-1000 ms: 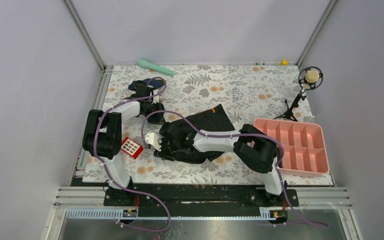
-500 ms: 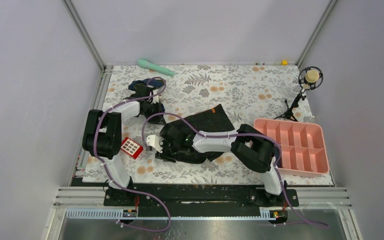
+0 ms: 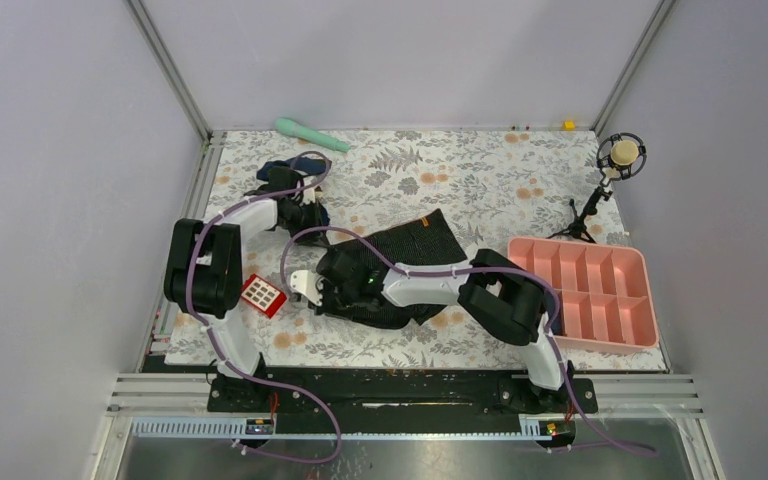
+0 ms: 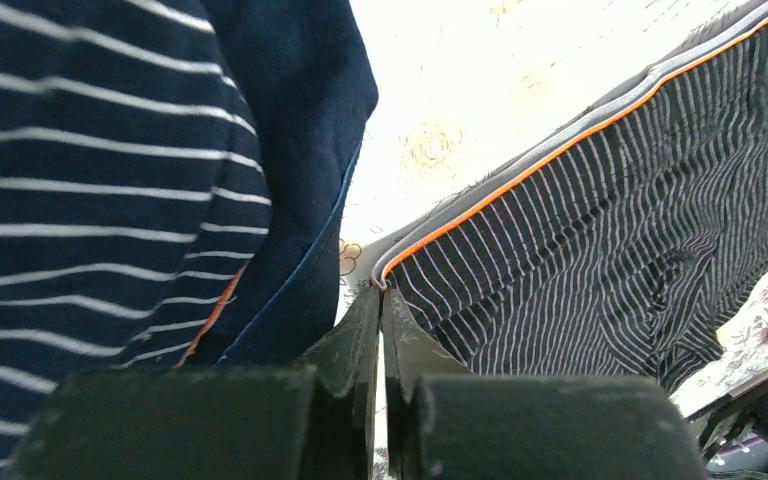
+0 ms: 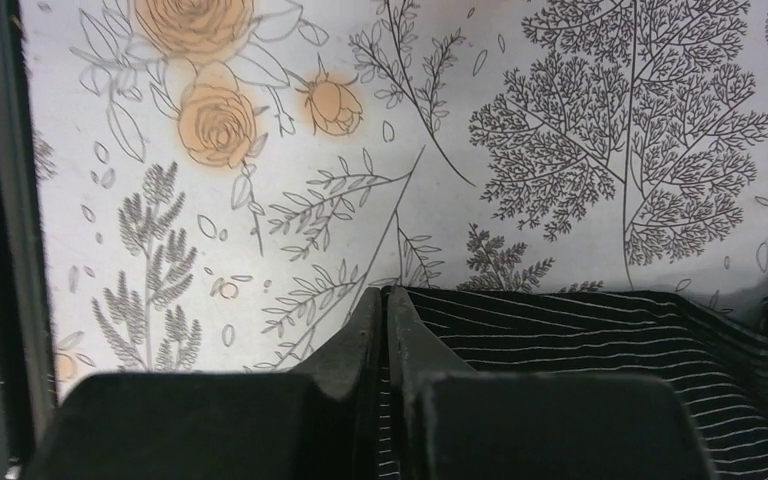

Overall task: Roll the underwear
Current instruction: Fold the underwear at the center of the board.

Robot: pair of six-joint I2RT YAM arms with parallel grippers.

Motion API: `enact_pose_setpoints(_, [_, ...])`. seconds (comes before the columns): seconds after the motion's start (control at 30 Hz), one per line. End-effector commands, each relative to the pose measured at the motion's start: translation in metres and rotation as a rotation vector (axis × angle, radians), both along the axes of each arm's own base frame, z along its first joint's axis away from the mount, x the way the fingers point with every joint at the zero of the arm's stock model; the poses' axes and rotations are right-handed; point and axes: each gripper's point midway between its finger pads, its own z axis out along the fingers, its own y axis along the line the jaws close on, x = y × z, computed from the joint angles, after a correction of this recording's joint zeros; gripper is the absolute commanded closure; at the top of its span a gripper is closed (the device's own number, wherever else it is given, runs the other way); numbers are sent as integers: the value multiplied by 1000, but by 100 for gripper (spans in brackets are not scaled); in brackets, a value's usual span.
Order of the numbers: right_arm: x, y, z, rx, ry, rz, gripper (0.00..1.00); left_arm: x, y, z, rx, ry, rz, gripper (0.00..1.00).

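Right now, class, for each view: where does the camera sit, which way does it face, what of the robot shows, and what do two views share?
Top external: above, behind the bases, looking down on the floral mat; both arms show, left gripper and right gripper at the underwear.
Left wrist: on the left wrist, facing along shut fingers pinching the underwear's orange-trimmed corner; navy striped garment alongside.
Right wrist: on the right wrist, facing along shut fingers pinching the underwear's edge.
Shared: the underwear.
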Motion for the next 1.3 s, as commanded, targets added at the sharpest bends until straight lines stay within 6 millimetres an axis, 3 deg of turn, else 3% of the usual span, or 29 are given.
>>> enact_pose_setpoints(0.0, [-9,32,64,150,68,-54,100,27,15,41,0,-106,37,100])
enact_pose_setpoints(0.2, [-22,52,128,319,189,-85,100,31,32,88,-35,-205,57,100])
enact_pose_setpoints(0.33, [-28,48,152,369,228,-98,100,26,24,117,-84,-253,35,100])
enact_pose_setpoints(0.5, [-21,26,173,408,221,-122,100,28,2,148,-187,-273,10,100])
enact_pose_setpoints(0.67, [-5,-6,172,406,223,-187,100,38,-26,156,-193,-285,-38,100])
enact_pose_setpoints(0.97, [15,-70,149,395,261,-368,100,58,-64,141,-172,-236,-57,100])
enact_pose_setpoints(1.27, [20,-109,129,432,262,-474,100,66,-96,119,-137,-195,-80,100])
